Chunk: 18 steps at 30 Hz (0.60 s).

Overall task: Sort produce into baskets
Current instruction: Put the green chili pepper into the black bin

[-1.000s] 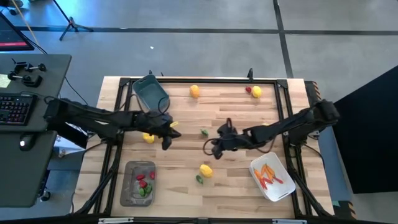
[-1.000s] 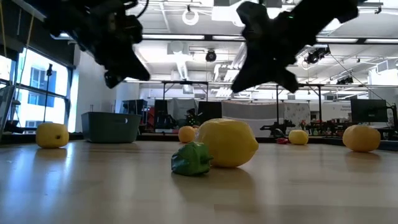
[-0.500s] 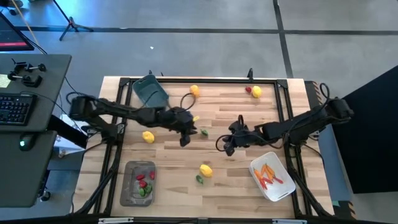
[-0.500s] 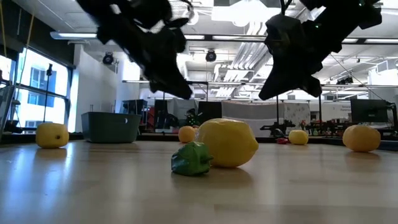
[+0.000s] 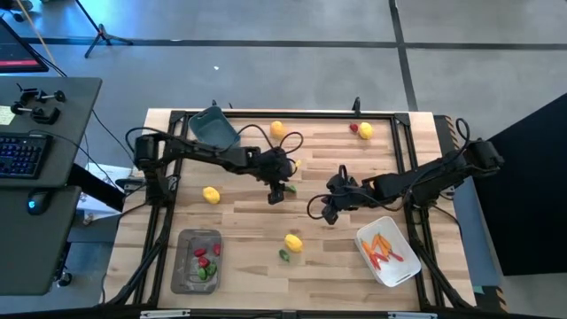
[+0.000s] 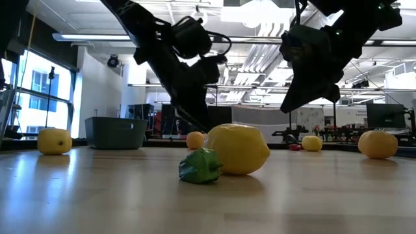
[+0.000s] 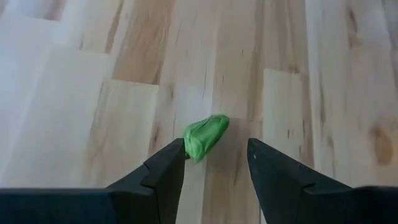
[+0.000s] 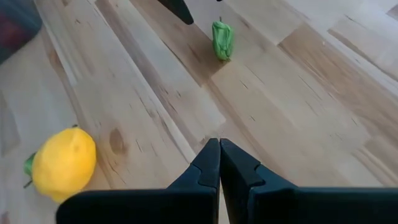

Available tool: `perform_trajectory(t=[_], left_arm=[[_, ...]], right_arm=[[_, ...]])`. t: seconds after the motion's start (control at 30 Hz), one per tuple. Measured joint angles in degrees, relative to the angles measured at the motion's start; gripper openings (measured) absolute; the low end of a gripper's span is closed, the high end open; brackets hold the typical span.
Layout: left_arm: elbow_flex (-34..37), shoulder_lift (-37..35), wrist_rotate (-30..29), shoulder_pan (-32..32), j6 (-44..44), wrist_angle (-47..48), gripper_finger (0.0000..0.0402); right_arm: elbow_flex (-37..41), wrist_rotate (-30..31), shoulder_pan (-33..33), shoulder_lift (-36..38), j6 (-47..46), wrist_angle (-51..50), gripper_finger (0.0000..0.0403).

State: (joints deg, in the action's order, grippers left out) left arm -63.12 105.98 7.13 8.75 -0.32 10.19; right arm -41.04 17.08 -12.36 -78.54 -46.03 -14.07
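Observation:
A small green piece (image 5: 291, 187) lies on the wooden table (image 5: 354, 168) near its middle. My left gripper (image 5: 277, 195) is open, pointing down just beside it. In the left wrist view the green piece (image 7: 206, 136) lies just ahead of the gap between my fingertips (image 7: 214, 146), close to one finger. My right gripper (image 5: 327, 213) is shut and empty above the table, right of the middle; its wrist view (image 8: 219, 146) also shows the green piece (image 8: 221, 39). The blue-grey tub (image 5: 214, 130) stands far left, the grey tray (image 5: 197, 260) near left, the white tub (image 5: 387, 251) near right.
A lemon (image 5: 293, 241) with a green piece (image 5: 283, 255) lies near the front. Another lemon (image 5: 211, 195) lies at the left. At the far edge lie an orange round (image 5: 277, 129) and a lemon (image 5: 365, 131) beside a red piece (image 5: 353, 128). The white tub holds orange sticks (image 5: 381, 250), the grey tray red and green pieces.
My left gripper has gone toward the table's right edge, past the left lemon, and down over the green piece in the middle. My right gripper has drawn a little toward the right edge. No produce has moved.

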Motion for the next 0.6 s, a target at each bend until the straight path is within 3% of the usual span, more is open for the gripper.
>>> perform_trajectory(t=[0.27, 0.6], left_arm=[[-0.3, 2.2, -3.2, 0.3, 1.0, 0.5, 0.0156], [-0.3, 3.0, -0.5, 1.1, 3.5, -1.3, 0.0136]], right_arm=[[0.0, 0.3, 0.0, 0.0, 1.3, -1.1, 0.0000], [0.0, 0.5, 1.1, 0.0, 2.6, -1.3, 0.0000]])
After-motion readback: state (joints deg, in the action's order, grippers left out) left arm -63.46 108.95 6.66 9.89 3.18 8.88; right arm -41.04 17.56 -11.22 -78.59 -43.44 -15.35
